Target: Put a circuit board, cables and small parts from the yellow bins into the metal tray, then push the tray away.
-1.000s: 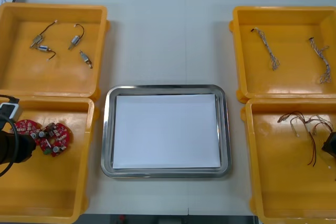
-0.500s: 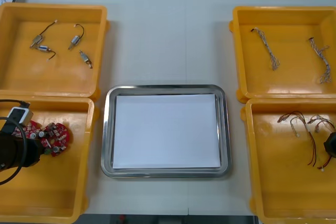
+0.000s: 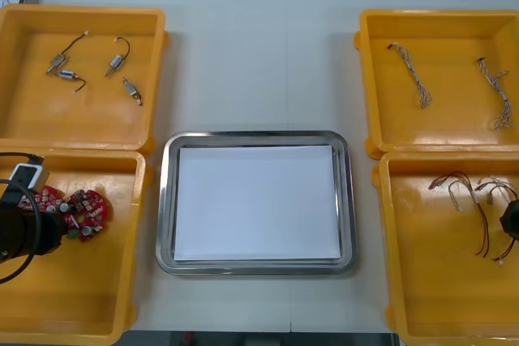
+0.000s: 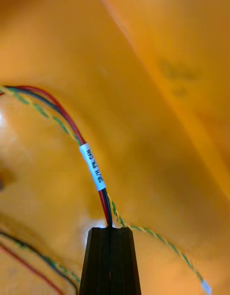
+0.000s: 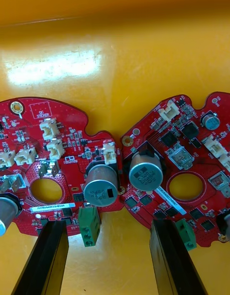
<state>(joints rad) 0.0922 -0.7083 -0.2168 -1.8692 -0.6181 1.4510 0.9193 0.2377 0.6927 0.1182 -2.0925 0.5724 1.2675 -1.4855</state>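
Two round red circuit boards (image 3: pixel 87 212) lie side by side in the near left yellow bin (image 3: pixel 81 289). My left gripper (image 5: pixel 108 225) hangs open just above them, one finger (image 5: pixel 45 256) over the left board (image 5: pixel 52 165), the other by the right board (image 5: pixel 177 170). My right gripper (image 4: pixel 110 230) is in the near right bin (image 3: pixel 422 281), shut on a red and yellow cable (image 4: pixel 91 165) with a white label that rises from its tips. In the front view, that gripper (image 3: pixel 511 226) sits at the bin's right side among the cables (image 3: pixel 466 192). The metal tray (image 3: pixel 166 200), white inside, is between the bins.
The far left bin (image 3: pixel 32 119) holds several small metal parts (image 3: pixel 117 61). Twisted blue and white cables (image 3: pixel 415 79) lie in the far right bin (image 3: pixel 454 119). Bare table stretches beyond the tray toward the far edge.
My right gripper has shut on the cable, and the cable bundle shifted slightly. My left arm moved a little to the right over the left board.
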